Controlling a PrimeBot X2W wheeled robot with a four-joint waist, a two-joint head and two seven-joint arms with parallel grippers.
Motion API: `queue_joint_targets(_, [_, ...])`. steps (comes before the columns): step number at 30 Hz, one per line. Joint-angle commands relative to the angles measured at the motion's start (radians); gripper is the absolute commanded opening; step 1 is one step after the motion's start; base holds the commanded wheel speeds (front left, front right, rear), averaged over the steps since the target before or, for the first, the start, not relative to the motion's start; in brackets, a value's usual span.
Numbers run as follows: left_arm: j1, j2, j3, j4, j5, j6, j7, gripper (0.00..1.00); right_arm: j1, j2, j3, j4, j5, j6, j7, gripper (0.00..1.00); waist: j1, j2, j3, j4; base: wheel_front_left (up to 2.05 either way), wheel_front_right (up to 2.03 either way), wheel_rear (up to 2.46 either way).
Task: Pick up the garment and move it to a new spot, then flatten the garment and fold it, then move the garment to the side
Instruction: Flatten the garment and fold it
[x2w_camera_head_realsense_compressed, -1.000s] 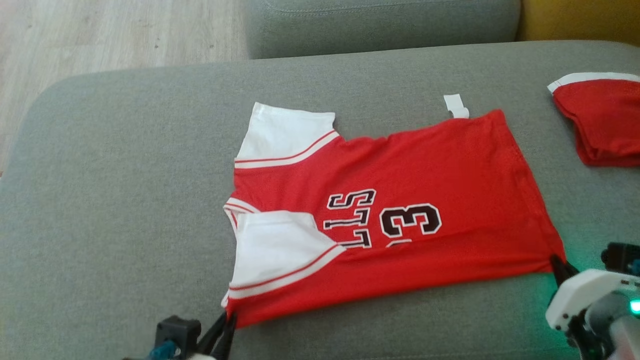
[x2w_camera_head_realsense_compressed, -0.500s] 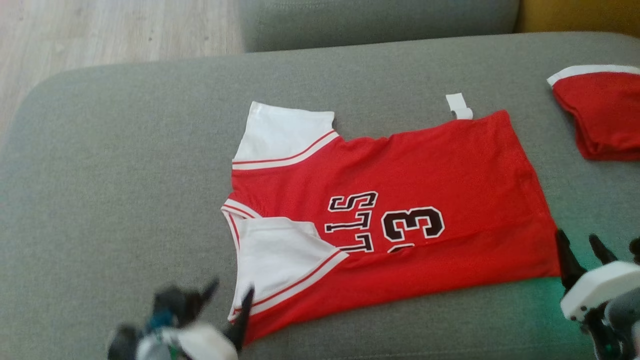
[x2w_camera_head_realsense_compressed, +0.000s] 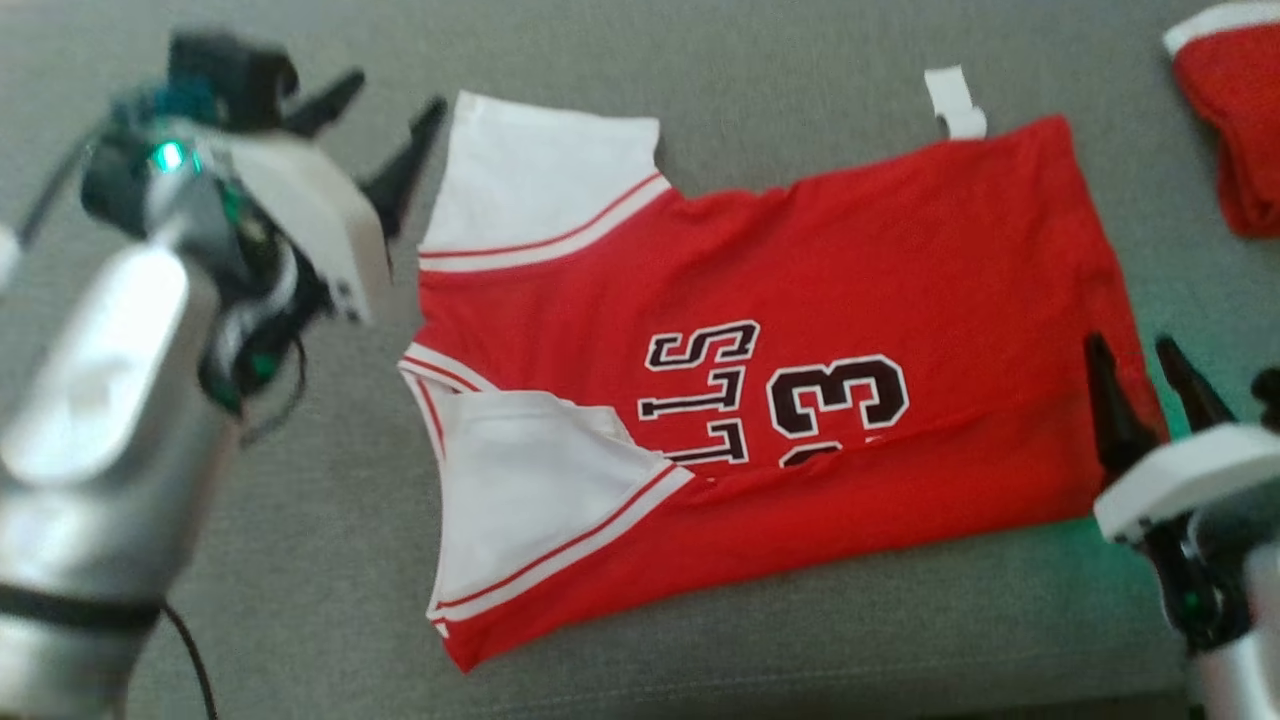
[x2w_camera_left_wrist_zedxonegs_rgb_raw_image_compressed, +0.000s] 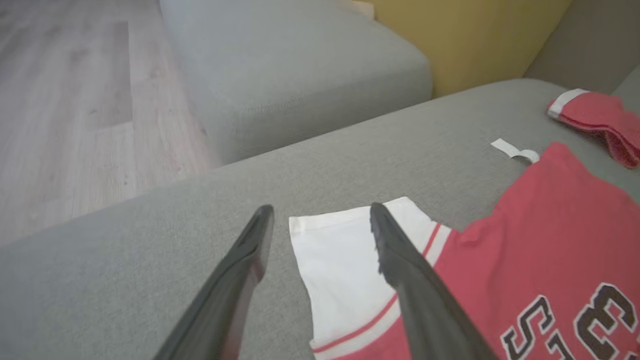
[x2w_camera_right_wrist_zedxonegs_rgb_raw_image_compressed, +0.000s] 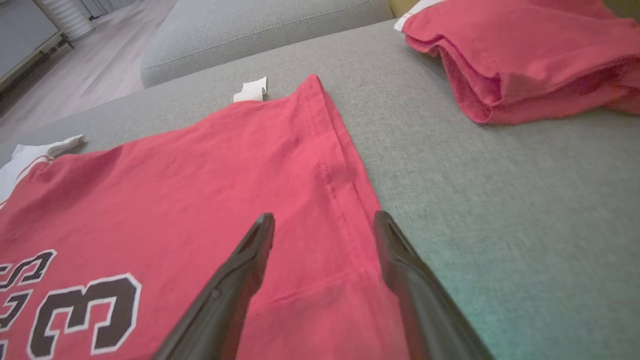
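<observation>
The garment (x2w_camera_head_realsense_compressed: 850, 260) is a red jersey with white sleeves and black lettering. It lies flat on the grey sofa cushion (x2w_camera_head_realsense_compressed: 300, 600), its near edge folded over onto the body. My left gripper (x2w_camera_head_realsense_compressed: 400, 88) is open, just left of the far white sleeve (x2w_camera_head_realsense_compressed: 540, 180). In the left wrist view the left gripper (x2w_camera_left_wrist_zedxonegs_rgb_raw_image_compressed: 322, 209) hovers over that sleeve's corner (x2w_camera_left_wrist_zedxonegs_rgb_raw_image_compressed: 340, 270). My right gripper (x2w_camera_head_realsense_compressed: 1130, 345) is open at the jersey's right hem. In the right wrist view the right gripper (x2w_camera_right_wrist_zedxonegs_rgb_raw_image_compressed: 324, 216) straddles the stitched hem (x2w_camera_right_wrist_zedxonegs_rgb_raw_image_compressed: 345, 200). Neither holds anything.
A second red garment (x2w_camera_head_realsense_compressed: 1235, 120) lies folded at the far right of the cushion, also in the right wrist view (x2w_camera_right_wrist_zedxonegs_rgb_raw_image_compressed: 525, 55). A white label (x2w_camera_head_realsense_compressed: 955, 100) sticks out at the jersey's far edge. Another grey cushion (x2w_camera_left_wrist_zedxonegs_rgb_raw_image_compressed: 300, 75) and wooden floor (x2w_camera_left_wrist_zedxonegs_rgb_raw_image_compressed: 75, 100) lie beyond.
Both grippers opened and let go of the jersey's near corners. The left arm rose and swung to the far sleeve; the right shifted up along the hem. The camera tilted down.
</observation>
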Motion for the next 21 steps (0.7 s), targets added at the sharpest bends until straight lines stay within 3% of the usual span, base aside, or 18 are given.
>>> queue_joint_targets(1, [-0.071,0.026,0.047,0.011,-0.007,-0.015,0.016,1.0,-0.034,-0.025,0.026,-0.042,0.005,0.007,-0.009,1.0,-0.0002,0.0,0.069,-0.035,0.0,0.0,0.0])
queue_joint_targets(10, [-0.337,0.025,0.001,0.352,-0.009,-0.082,0.11,1.0,-0.1,-0.034,0.053,-0.04,0.038,0.007,-0.028,1.0,-0.0002,0.0,0.183,-0.106,0.0,0.0,0.0])
queue_joint_targets(21, [-0.424,0.027,-0.064,0.539,0.018,-0.094,0.096,1.0,-0.14,-0.034,0.081,0.004,0.069,0.007,-0.069,1.0,-0.0002,0.0,0.229,-0.149,0.0,0.0,0.0])
